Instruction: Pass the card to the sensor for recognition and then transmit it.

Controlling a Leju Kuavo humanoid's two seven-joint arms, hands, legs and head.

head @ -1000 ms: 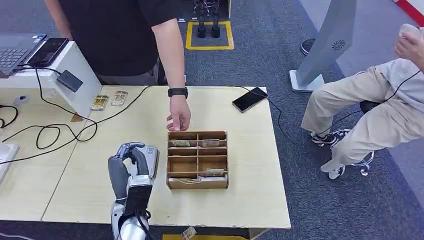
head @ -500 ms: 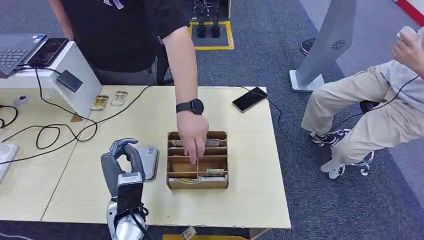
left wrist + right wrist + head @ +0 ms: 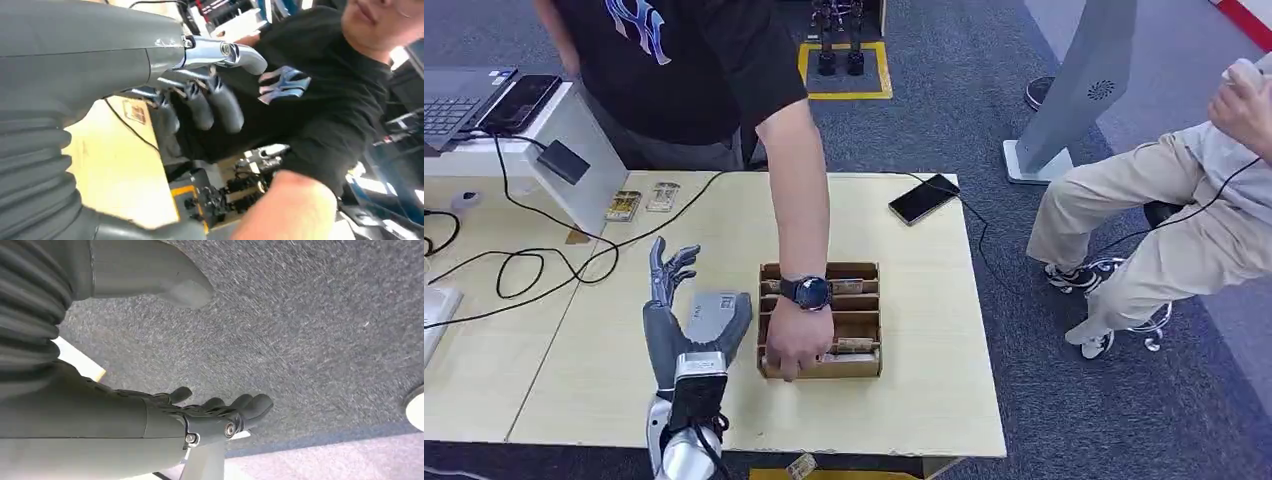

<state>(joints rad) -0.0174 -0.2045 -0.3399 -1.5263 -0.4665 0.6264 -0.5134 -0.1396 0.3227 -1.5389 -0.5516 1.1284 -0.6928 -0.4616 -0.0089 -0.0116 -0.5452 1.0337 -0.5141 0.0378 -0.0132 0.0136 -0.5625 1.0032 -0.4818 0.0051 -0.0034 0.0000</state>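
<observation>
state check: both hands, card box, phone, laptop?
left hand: open, fingers spread, holding nothing
right hand: open, hanging over carpet, empty
card box: upright on table, cards in some slots, a person's hand at its front row
phone: screen dark, cable plugged in
laptop: lid open

The left hand [image 3: 686, 318] is raised with fingers [image 3: 667, 262] spread, while the right hand [image 3: 215, 415] hangs, holding nothing.

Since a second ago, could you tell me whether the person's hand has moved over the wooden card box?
Yes. The person's hand has moved from the far edge of the wooden card box to its near front row, toward the robot.
</observation>
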